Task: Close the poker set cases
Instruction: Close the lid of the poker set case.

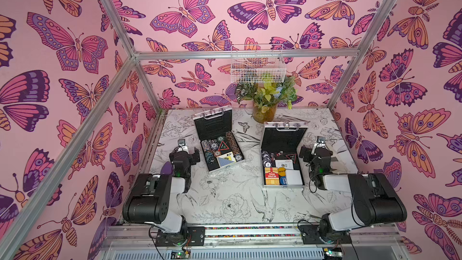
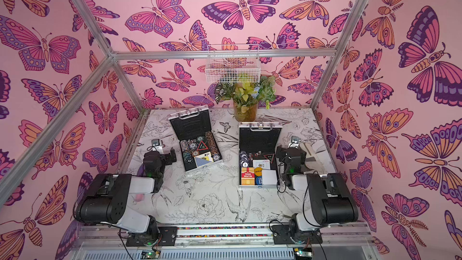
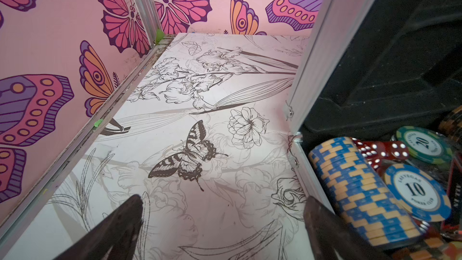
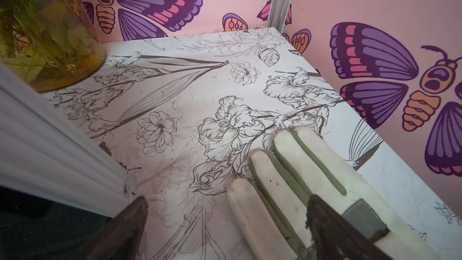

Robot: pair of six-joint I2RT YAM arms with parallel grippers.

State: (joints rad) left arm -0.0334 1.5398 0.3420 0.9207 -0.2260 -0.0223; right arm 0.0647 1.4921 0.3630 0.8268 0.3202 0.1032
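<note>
Two silver poker set cases stand open on the flower-printed table in both top views. The left case (image 1: 217,143) is turned at an angle, its black-lined lid (image 1: 213,124) upright, chips and cards in its base. The right case (image 1: 283,157) sits square, lid (image 1: 285,137) also up. My left gripper (image 1: 186,150) is open just left of the left case; its wrist view shows blue chips (image 3: 362,191) beside the gripper (image 3: 223,203). My right gripper (image 1: 313,150) is open, right of the right case. That case's ribbed lid (image 4: 50,146) borders the gripper (image 4: 227,202).
A vase of green plants (image 1: 265,111) stands at the back between the cases, under a white wire basket (image 1: 257,63) on the wall. A white glove with green trim (image 4: 300,171) lies on the table under my right gripper. Butterfly-papered walls enclose three sides.
</note>
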